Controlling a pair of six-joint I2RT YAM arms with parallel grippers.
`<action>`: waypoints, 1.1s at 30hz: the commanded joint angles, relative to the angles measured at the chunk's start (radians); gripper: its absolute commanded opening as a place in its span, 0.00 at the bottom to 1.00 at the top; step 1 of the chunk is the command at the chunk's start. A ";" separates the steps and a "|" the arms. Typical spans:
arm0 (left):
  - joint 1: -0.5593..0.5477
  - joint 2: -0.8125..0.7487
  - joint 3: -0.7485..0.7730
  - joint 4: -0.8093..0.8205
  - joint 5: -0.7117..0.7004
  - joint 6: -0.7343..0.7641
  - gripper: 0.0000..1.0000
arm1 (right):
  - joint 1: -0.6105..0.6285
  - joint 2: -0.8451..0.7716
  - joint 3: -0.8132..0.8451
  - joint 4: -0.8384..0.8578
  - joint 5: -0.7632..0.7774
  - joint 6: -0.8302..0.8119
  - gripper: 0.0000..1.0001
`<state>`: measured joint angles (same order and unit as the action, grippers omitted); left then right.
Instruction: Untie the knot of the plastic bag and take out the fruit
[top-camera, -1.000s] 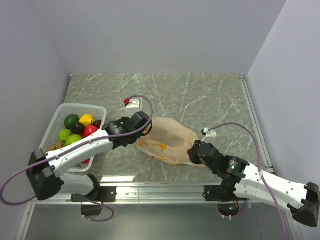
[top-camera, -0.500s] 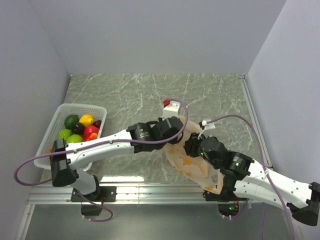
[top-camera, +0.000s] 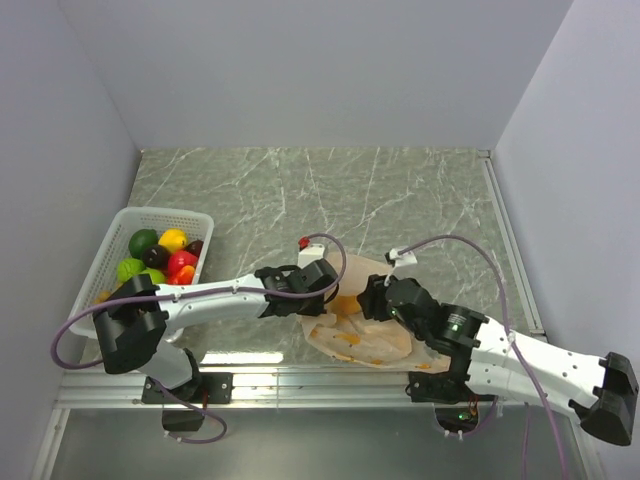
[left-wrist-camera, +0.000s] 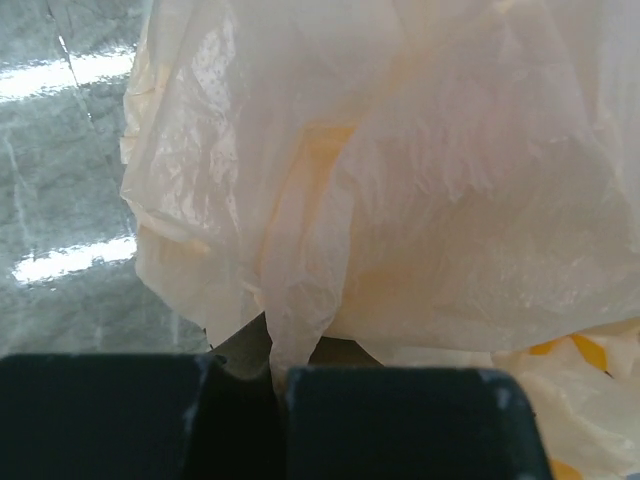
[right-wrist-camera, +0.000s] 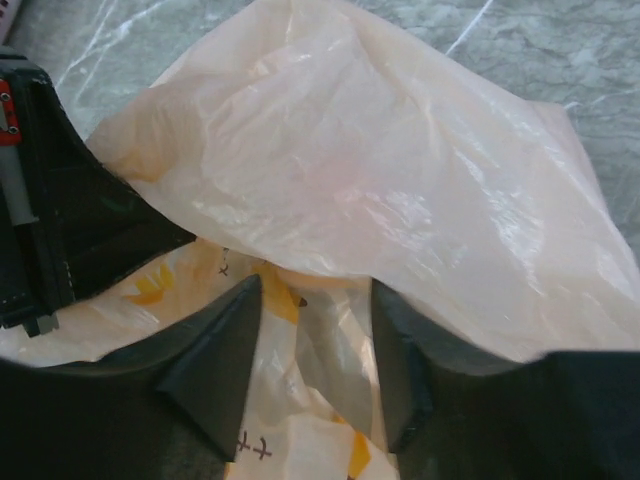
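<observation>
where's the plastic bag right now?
In the top view the plastic bag lies near the table's front edge, centre-right, between the left tool and right tool, well right of the white basket.

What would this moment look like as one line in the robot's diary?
left gripper: shut on plastic bag | right gripper: open, over bag | fruit: in basket

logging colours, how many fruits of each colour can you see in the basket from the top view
green: 3, one at the far side
yellow: 1
red: 1
dark purple: 2
orange: 1
total: 8 clearly visible in the basket; others may be hidden
</observation>
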<state>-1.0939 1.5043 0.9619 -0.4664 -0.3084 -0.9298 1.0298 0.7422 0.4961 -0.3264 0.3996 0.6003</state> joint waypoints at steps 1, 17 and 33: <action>0.000 0.007 -0.031 0.098 0.015 -0.041 0.01 | 0.004 0.046 -0.013 0.113 -0.007 -0.033 0.57; 0.032 0.122 -0.040 0.201 0.023 -0.032 0.01 | 0.004 0.352 0.081 0.193 -0.005 -0.001 0.77; 0.121 0.109 -0.065 0.235 0.029 -0.037 0.03 | 0.021 0.083 0.047 -0.026 0.034 0.136 0.69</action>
<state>-0.9798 1.6337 0.8684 -0.2081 -0.2356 -0.9867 1.0451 0.8146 0.5373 -0.2630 0.3622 0.7033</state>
